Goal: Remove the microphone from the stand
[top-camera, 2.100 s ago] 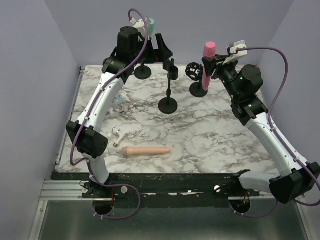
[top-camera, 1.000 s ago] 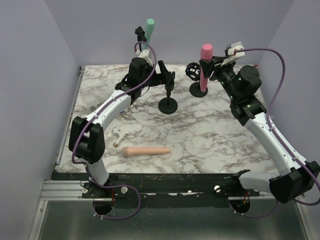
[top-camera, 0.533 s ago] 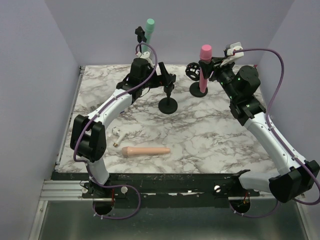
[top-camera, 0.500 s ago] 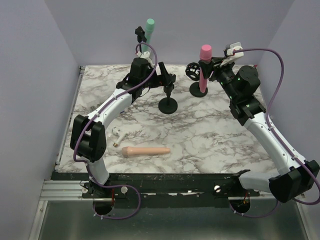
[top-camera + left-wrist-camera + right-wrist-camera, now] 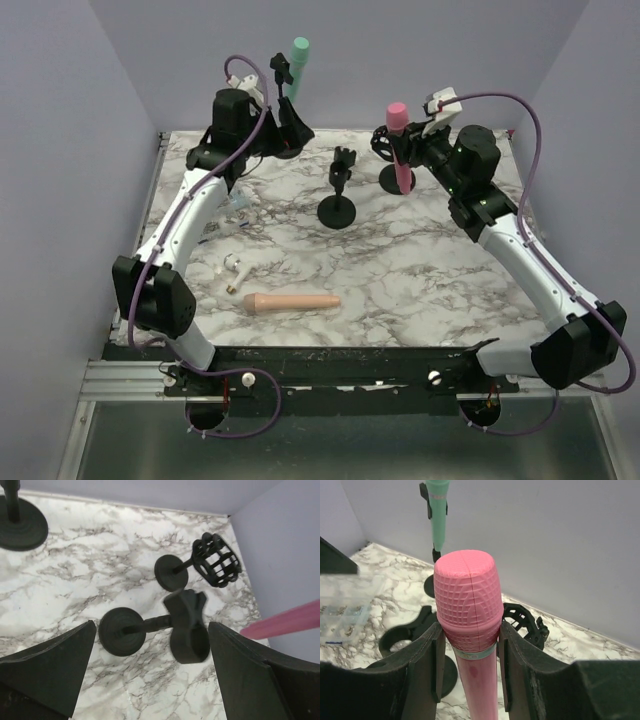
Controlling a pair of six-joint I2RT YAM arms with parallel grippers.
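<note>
My right pincer [image 5: 470, 635] is shut tight on the pink microphone [image 5: 467, 595], one finger on each side just under its round head. A moment ago the pink head was higher and more to the right. Now I have carried it a bit left and a bit down, so it hangs in front of the round cage holder [image 5: 381, 140]. From my left wrist, that cage [image 5: 217, 560] looks empty, and the pink handle [image 5: 285, 624] pokes in from the side, apart from it. So I think the pink one is already out of its stand, and I only need somewhere to put it down. My left pincer [image 5: 151, 630] is wide open with nothing in it. Half a second ago that arm was right by the middle stand [image 5: 338, 190], which has an empty clip on top. Now it has swung back to the left, close to the green microphone [image 5: 298, 58]. The green one sits upright in its own stand at the back wall. I guess that could be my next job, but I cannot be sure. A peach microphone [image 5: 293, 302] lies flat on the table [image 5: 420, 280], near my side, far from both pincers.
</note>
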